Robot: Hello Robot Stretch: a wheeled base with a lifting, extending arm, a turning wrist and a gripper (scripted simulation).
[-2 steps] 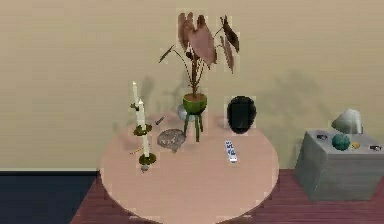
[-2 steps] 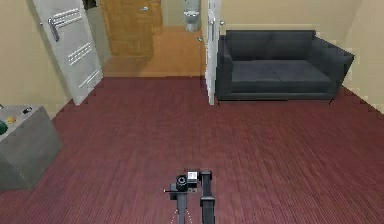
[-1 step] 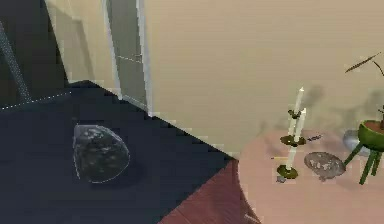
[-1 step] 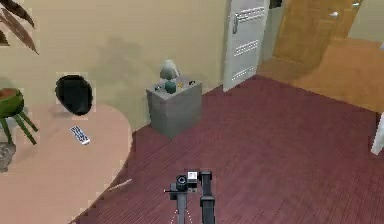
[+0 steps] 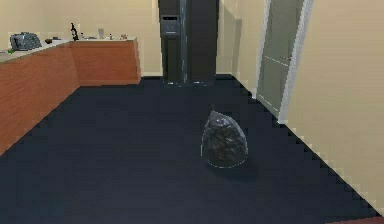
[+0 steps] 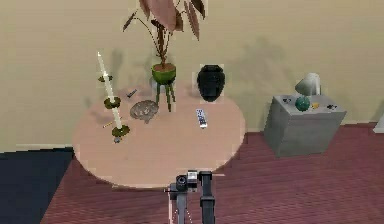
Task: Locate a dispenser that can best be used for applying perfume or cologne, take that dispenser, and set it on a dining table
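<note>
At the forward view's upper left, a slim dark bottle [image 5: 72,30] stands on the orange surface [image 5: 105,62], long axis vertical, neck up; we cannot tell if it is the dispenser. At the bottom centre of the arm side view, our claw [image 6: 181,187] shows at the round surface [image 6: 170,150]; we cannot tell whether it holds anything.

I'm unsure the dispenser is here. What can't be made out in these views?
- Arm side view: gripper, low by the table rim; whether it holds anything can't be told.
- Arm side view: small dark thing near the candle, too small to name.
- Forward view: items on the counter, too small to name.
- Forward view: bag, contents unclear.
</note>
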